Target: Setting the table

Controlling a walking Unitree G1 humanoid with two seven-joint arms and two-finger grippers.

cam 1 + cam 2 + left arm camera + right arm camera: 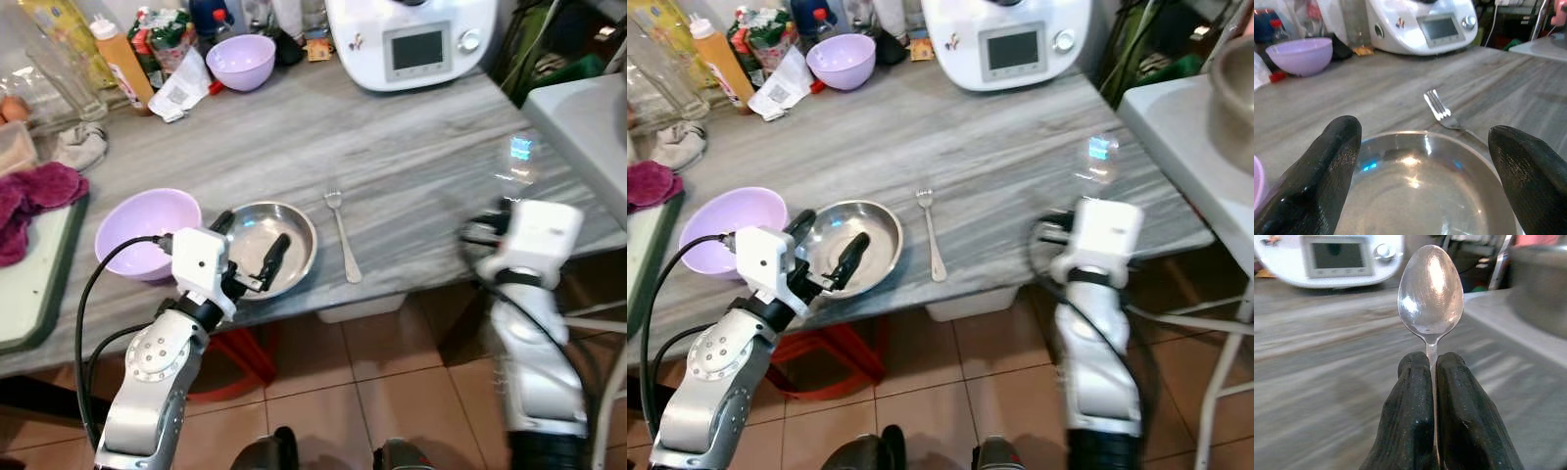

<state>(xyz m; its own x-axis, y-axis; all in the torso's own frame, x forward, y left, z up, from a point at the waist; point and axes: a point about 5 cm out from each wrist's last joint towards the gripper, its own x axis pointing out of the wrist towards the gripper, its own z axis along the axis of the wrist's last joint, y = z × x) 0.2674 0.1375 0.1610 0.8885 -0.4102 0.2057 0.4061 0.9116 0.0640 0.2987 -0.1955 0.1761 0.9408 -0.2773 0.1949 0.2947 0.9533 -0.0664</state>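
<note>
Spoon (1431,293) handle hidden between right hand (1432,367) fingers; countertop (1327,382) blurred.

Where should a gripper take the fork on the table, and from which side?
Grip the fork mid-handle from above, fingers across it: it lies flat, tines away from the robot, handle end near the table edge, beside the metal bowl.

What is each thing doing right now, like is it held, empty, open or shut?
Shiny metal spoon: pinched upright in the right gripper, shut.
Round steel plate: empty, on the grey table.
Left gripper: open, over the plate.
Silver fork: lying beside the plate.
Near purple plastic bowl: empty.
</note>
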